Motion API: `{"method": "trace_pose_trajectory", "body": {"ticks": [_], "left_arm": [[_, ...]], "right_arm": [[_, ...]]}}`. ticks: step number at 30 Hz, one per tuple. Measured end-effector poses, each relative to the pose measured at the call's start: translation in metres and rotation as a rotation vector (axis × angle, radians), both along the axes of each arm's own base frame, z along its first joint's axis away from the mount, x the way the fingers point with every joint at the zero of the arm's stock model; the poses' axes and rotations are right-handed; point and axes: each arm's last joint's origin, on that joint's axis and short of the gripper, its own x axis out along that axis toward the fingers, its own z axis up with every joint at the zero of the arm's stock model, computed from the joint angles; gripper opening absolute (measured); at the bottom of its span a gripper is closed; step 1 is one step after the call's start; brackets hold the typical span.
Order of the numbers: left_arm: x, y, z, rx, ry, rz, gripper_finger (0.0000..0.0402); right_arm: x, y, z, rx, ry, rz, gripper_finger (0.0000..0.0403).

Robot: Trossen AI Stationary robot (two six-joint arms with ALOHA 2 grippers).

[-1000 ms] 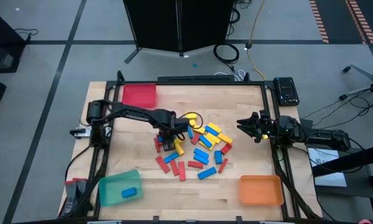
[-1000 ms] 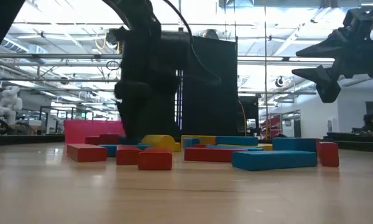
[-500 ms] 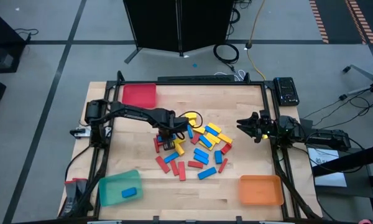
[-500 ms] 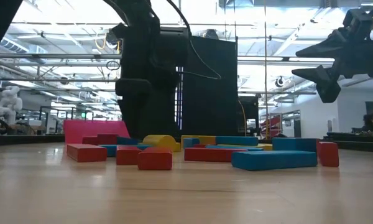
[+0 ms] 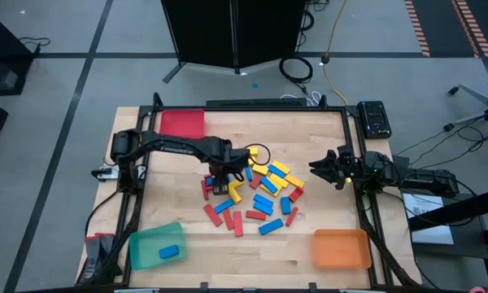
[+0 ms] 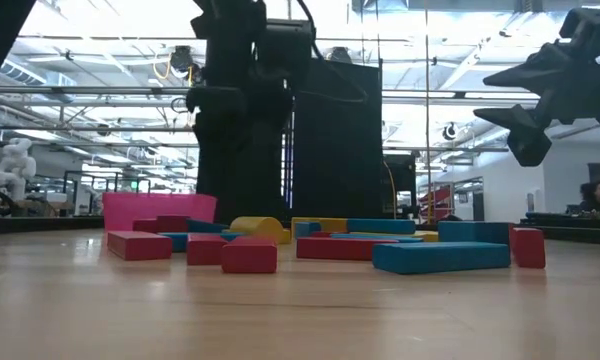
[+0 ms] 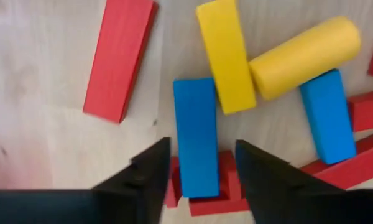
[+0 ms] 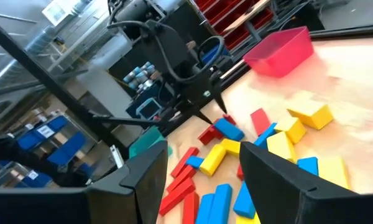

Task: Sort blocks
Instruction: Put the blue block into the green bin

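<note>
Blocks piled mid-table, red/blue/yellow mixed. Left gripper hangs over pile's left edge, jaws parted, straddling blue block without touching, nothing held; looks lined up across its width for a pinch. Right gripper waits off right side, jaws apart, empty. Green tray near corner holds one blue block, likely the blue destination.

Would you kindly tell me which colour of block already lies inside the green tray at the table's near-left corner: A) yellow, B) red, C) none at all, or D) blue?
D: in the high view one blue block lies inside the green tray, and nothing else shows in it.
</note>
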Motion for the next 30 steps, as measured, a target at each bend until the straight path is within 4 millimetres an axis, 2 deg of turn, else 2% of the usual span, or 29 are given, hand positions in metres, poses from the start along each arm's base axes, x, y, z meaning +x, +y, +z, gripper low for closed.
{"method": "trace_pose_trajectory", "body": {"ticks": [6,11,19,23,26,30], "left_arm": [[-0.004,-0.004,-0.009,0.021,0.026,-0.022,0.0304],[-0.01,-0.004,-0.021,0.077,0.057,-0.031,0.0343],[-0.011,-0.004,-0.039,0.036,-0.009,-0.014,0.0345],[-0.019,0.001,-0.05,0.03,0.023,0.036,0.0341],[-0.025,0.0,-0.058,0.026,0.043,0.034,0.0317],[-0.028,-0.001,-0.063,0.015,0.03,0.034,0.0264]], "right_arm": [[0.0,0.001,0.0,-0.003,-0.001,0.018,0.0199],[0.0,0.001,0.0,-0.004,0.0,0.023,0.0199],[0.0,0.001,0.0,-0.008,0.001,0.023,0.0199],[0.0,0.001,0.0,-0.008,0.001,0.022,0.0199],[0.0,0.001,0.0,-0.008,0.001,0.022,0.0199],[0.0,0.001,0.0,-0.008,0.001,0.022,0.0199]]}}
